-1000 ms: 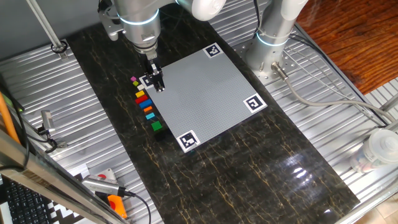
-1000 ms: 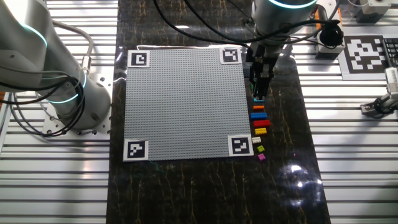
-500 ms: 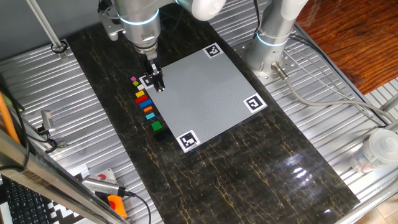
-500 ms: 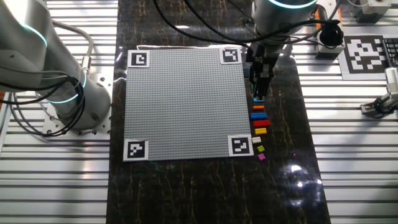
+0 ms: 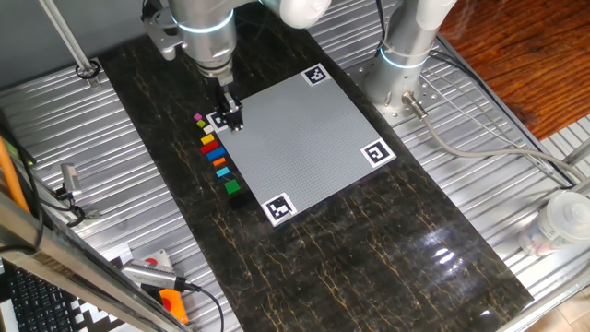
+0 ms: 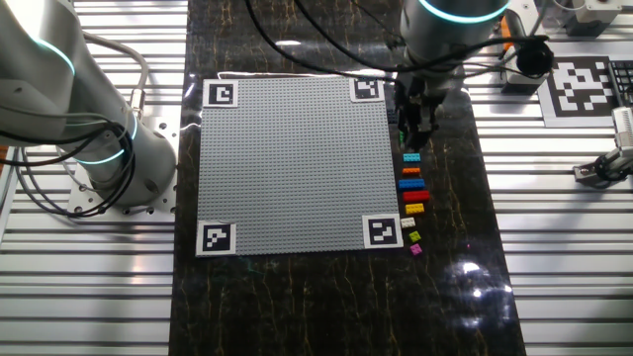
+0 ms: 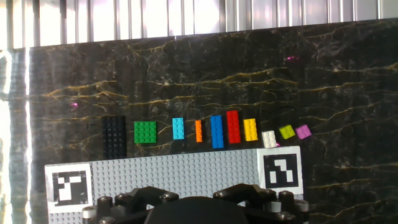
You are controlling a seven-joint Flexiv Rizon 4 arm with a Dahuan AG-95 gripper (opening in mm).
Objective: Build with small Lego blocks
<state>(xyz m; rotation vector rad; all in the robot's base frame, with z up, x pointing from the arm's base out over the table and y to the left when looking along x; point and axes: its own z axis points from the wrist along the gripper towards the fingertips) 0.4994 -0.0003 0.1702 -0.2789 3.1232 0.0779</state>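
Hand view: hovering over brick row (image 7: pixel 211 132) mid-frame, claw (image 5: pixel 230 120) spread untellable; choosing a brick, needing descent.

In the hand view the gripper (image 7: pixel 205 208) was cut off by the bottom edge, fingertips unseen. In one fixed view the smallest Lego blocks (image 5: pixel 214 152) were perhaps too tiny to separate; the grey plate's (image 6: pixel 297 163) far corner marker sat behind the arm.

Row of bricks on dark marbled table (image 7: pixel 186 68), just beyond grey plate (image 7: pixel 168 171): black (image 7: pixel 114 137), green (image 7: pixel 145 132), cyan (image 7: pixel 178 128), orange (image 7: pixel 199 131), blue (image 7: pixel 216 131), red (image 7: pixel 233 127), yellow (image 7: pixel 250 129), white (image 7: pixel 268 139), lime (image 7: pixel 286 131), pink (image 7: pixel 303 131). Fingertips out of sight.
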